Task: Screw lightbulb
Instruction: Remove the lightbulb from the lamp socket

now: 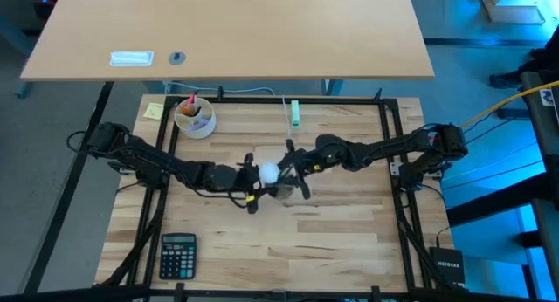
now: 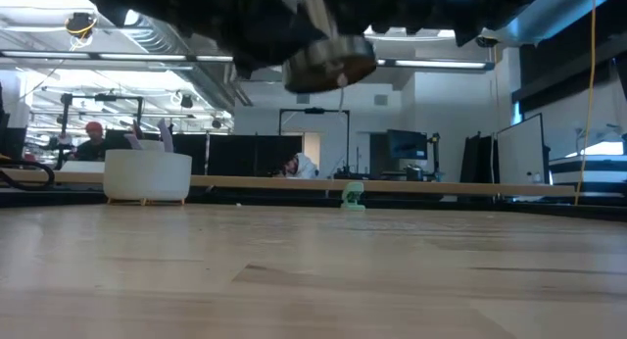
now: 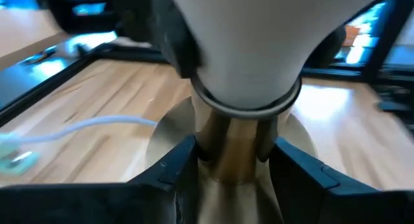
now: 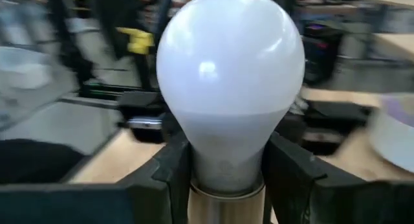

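Lightbulb (image 4: 229,88), a white frosted pear-shaped glass bulb with a silvery metal screw base, stands in the middle of the light wooden bench (image 1: 262,250), between the two arms and lifted above the board. Its base sits in a round grey metallic socket (image 2: 328,65), which in the low view hangs clear of the wood.

In the left wrist view, the left pincer (image 3: 226,166) has its two dark fingers pressed on both sides of the brass-coloured neck under the bulb's collar, so I judge it is clenched on the socket part and keeps it steady. In the right wrist view, the right pincer (image 4: 226,166) stands with its fingers at both sides of the bulb's narrow lower part, touching it or just beside it; whether it already grasps I cannot tell.

I think the bulb is light, stiff and smooth, so it can slip in the fingers, and the thin glass is fragile. The better place to hold is the narrow neck just above the metal collar, with soft pressure, not the wide dome. Turning needs the socket kept firm, or it will rotate together with the bulb.

Farther off stand a white bowl (image 1: 194,119) with pink and orange contents and a black calculator (image 1: 177,254).
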You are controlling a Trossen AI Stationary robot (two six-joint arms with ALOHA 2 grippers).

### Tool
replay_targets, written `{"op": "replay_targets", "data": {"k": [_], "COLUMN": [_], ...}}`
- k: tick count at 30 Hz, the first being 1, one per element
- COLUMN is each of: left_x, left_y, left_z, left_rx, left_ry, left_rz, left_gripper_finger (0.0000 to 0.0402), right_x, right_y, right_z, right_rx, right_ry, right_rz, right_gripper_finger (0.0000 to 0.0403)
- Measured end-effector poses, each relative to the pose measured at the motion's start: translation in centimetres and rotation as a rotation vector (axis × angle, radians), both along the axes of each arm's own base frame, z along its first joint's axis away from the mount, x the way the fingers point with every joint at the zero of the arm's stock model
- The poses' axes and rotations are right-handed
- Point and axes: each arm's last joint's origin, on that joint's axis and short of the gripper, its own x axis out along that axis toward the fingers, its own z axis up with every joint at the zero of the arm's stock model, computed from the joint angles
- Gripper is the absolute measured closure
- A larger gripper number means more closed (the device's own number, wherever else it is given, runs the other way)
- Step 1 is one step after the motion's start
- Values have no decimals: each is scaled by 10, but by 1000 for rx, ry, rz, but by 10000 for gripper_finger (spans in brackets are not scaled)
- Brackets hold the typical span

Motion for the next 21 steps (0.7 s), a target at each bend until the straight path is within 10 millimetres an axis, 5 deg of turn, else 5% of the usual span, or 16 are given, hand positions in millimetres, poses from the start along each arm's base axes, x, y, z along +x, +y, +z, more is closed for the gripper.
{"op": "replay_targets", "data": {"k": [8,21], "left_x": [1,2], "left_y": [-4,0], "left_z": [6,7], "left_rx": [-23,-17], "left_ry": [-54,-61], "left_rz": [-131,-92], "left_gripper_finger": [267,334], "right_x": [-2,0], "right_y": [6,2], "right_z": [5,-2], "right_rx": [37,13], "right_ry": [-35,20], "right_rz": [212,17], "right_gripper_finger": [246,133]}}
